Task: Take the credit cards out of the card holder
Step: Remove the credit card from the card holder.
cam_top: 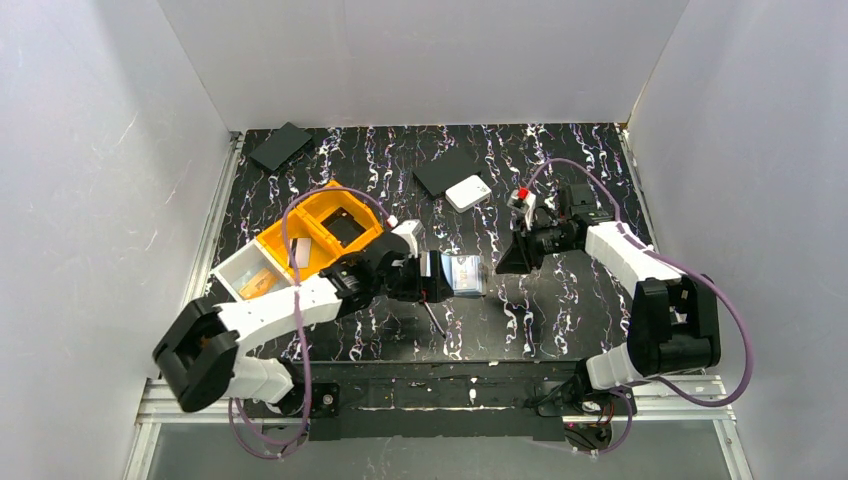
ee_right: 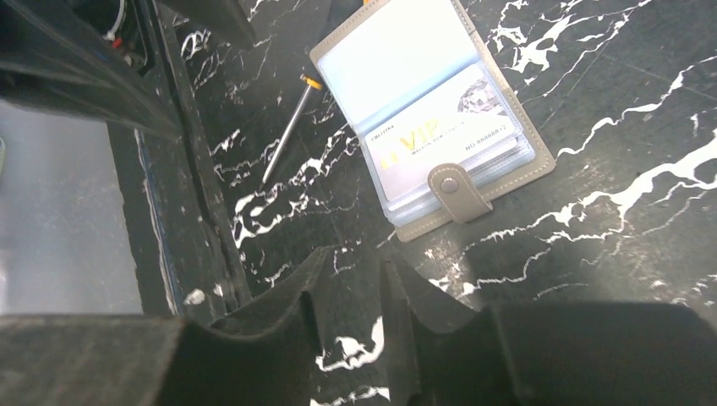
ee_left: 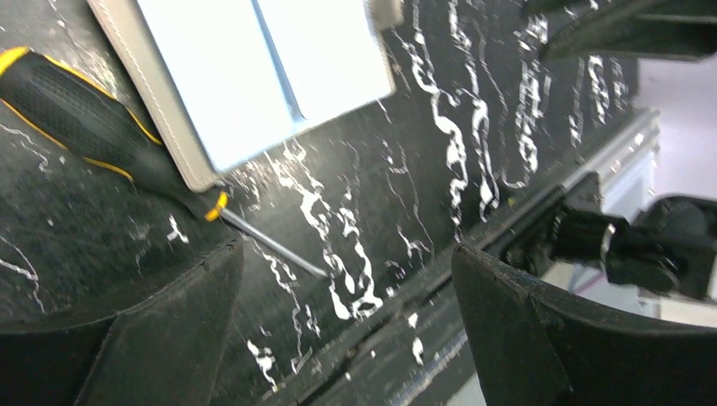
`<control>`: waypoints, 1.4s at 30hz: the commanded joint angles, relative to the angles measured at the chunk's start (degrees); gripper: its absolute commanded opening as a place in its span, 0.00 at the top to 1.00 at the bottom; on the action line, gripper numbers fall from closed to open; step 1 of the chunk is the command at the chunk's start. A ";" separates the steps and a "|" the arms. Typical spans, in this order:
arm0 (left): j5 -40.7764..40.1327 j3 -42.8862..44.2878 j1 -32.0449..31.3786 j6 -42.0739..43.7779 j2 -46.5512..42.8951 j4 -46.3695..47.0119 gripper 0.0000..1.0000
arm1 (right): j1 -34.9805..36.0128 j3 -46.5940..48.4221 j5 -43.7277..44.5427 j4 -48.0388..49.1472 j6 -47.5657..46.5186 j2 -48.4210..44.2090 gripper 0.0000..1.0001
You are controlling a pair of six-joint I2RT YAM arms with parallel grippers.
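Note:
The card holder (ee_right: 431,110) lies open on the black marbled table, taupe outside and pale blue inside, its snap tab (ee_right: 452,190) pointing at my right gripper. A credit card (ee_right: 440,139) printed "VIP" shows in its near sleeve, with more edges stacked under it. My right gripper (ee_right: 355,271) hovers just short of the tab, its jaws a narrow gap apart with nothing between them. My left gripper (ee_left: 347,288) is wide open and empty, with the card holder (ee_left: 254,68) just beyond its fingertips. From above, the holder (cam_top: 468,275) sits between the left gripper (cam_top: 445,278) and the right gripper (cam_top: 503,265).
A black and yellow screwdriver (ee_left: 84,118) lies against the holder's left edge, shaft toward the table's near edge. An orange tray (cam_top: 310,235) with a white bin stands at the left. A white square box (cam_top: 467,192) and flat black rectangles (cam_top: 281,145) lie at the back.

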 commanded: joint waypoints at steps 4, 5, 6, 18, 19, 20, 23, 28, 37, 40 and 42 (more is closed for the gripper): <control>-4.26 8.37 0.02 0.47 12.94 5.46 0.10 | 3.34 -1.49 6.20 13.27 18.04 1.65 0.76; -3.92 9.14 0.05 0.15 14.31 5.85 0.11 | 3.95 -1.59 6.68 14.42 19.11 1.84 0.77; -3.47 9.70 0.06 0.07 15.33 6.59 0.13 | 4.73 -1.53 7.26 15.33 20.03 2.06 0.79; 1.57 11.86 1.63 -0.87 23.83 11.60 0.54 | 11.52 1.03 20.32 20.34 25.70 7.31 0.99; 1.62 11.83 1.81 -0.59 23.96 11.69 0.55 | 11.71 1.24 20.59 20.21 25.74 8.13 0.99; 1.63 11.77 2.01 -0.43 24.12 11.71 0.55 | 11.93 1.45 20.51 20.04 25.81 8.70 0.99; 2.04 11.89 2.43 0.00 24.73 11.72 0.55 | 12.79 1.98 20.12 19.64 25.54 9.65 0.99; 3.08 12.34 3.20 -0.10 26.18 11.72 0.54 | 13.50 2.02 16.14 19.48 25.57 11.57 0.99; 4.59 13.48 3.75 -0.10 28.33 11.72 0.53 | 13.50 2.35 15.63 18.54 25.06 11.46 0.86; 5.01 13.69 3.88 -0.27 28.90 11.80 0.53 | 13.46 1.05 16.60 20.94 26.77 11.41 0.83; 5.30 13.92 3.84 -0.41 29.26 12.02 0.53 | 13.50 1.54 18.36 20.06 27.05 12.59 0.83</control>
